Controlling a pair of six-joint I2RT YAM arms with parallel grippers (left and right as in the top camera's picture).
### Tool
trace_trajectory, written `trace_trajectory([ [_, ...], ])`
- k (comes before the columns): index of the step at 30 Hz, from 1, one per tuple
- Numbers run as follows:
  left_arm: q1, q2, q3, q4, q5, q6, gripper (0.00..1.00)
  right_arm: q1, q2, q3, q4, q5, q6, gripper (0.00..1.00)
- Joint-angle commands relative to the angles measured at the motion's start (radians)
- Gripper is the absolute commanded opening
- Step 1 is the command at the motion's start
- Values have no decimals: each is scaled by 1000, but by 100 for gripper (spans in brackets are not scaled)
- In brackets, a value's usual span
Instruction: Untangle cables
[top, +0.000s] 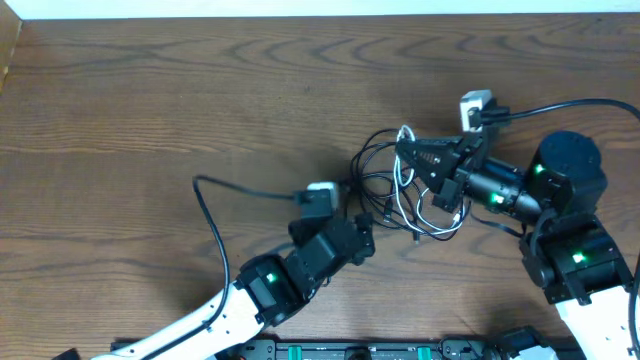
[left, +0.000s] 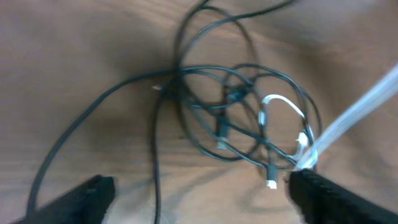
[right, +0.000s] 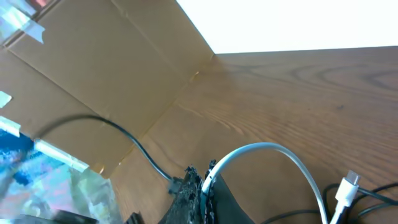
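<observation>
The cables (top: 405, 195) lie in a tangle of thin black loops with one white cord on the wooden table (top: 150, 100). My right gripper (top: 405, 150) is at the tangle's far edge, shut on the white cord (right: 273, 149), which arcs up out of its jaws (right: 208, 182). A white plug (right: 347, 186) hangs beside it. My left gripper (top: 366, 228) is open and empty just left of the tangle. In the left wrist view its fingers (left: 205, 199) spread wide below the black loops (left: 236, 118), and the white cord (left: 281, 102) rises to the right.
Thicker black arm cables run to the wrist cameras (top: 215, 215) (top: 560, 105). A cardboard wall (right: 106, 68) stands along the table's left side, with a clear plastic piece (right: 56, 180) in the right wrist view.
</observation>
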Motion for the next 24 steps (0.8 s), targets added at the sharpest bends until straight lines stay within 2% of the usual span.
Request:
trace_trajectory([
  [1,-2,3,-59,89,-42,-142,98,-34,-1,2,2,-78,11,1],
  [2,-3,3,-66,123,-11,-125,98,-36,-1,2,2,-78,11,1],
  [6,-8,9,-66,279,196,104,100,-36,-1,2,6,-77,11,1],
  [7,-13,14,-66,304,206,119,97,-36,-1,2,8,-77,11,1],
  [15,-23,209,-66,499,172,120,95,-36,-1,2,5,-78,11,1],
  [20,-23,341,-66,651,172,121,81,-36,-1,2,-4,-78,11,1],
  [24,-23,372,-66,676,172,121,79,-36,0,2,-22,-77,11,2],
])
